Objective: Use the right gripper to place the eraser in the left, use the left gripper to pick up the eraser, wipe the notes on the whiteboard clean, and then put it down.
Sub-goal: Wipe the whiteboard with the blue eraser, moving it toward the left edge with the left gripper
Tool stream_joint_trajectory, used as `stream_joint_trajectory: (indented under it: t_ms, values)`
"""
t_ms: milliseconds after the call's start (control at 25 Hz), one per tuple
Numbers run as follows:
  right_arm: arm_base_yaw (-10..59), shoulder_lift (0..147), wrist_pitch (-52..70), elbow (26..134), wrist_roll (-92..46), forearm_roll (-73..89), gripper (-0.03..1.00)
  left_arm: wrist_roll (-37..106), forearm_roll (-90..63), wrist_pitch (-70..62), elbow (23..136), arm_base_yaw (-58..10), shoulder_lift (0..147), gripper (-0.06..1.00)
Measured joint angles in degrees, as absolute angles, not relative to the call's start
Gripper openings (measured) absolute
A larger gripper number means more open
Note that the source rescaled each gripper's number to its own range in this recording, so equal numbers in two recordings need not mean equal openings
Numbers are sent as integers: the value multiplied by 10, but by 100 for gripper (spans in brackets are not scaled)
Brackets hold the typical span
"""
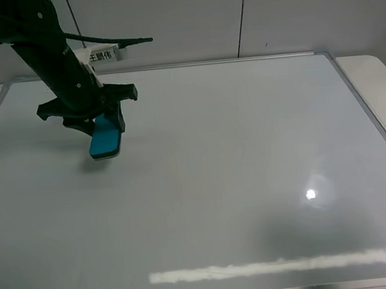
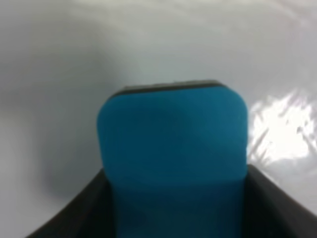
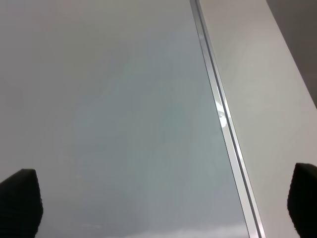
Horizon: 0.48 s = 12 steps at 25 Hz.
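Left gripper (image 1: 106,122): clamped on teal eraser (image 1: 106,141), near whiteboard (image 1: 235,147) far-left corner; contact with board unclear.
Right gripper (image 3: 163,198): fingers wide apart, empty, over board's frame edge.

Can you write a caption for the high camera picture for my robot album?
Left tool holding the teal eraser over a big whiteboard with no red marks showing.

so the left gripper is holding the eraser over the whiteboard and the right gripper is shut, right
Not quite. The left gripper does hold the eraser over the whiteboard, but the right gripper is open: the right wrist view shows its fingertips far apart at the picture's two edges, with nothing between them.
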<state>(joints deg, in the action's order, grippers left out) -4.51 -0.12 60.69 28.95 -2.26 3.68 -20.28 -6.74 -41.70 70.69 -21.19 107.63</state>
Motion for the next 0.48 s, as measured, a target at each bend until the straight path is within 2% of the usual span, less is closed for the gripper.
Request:
stream_joint_trajectory:
  t_ms: [200,480]
  values:
    - [-45,-1,607,289,-23,37,100,-229,-73,-395,640,-224,1074,2]
    - [-45,-1,607,289,-23,37,100,-231,-67,-354,632,-224,1074,2]
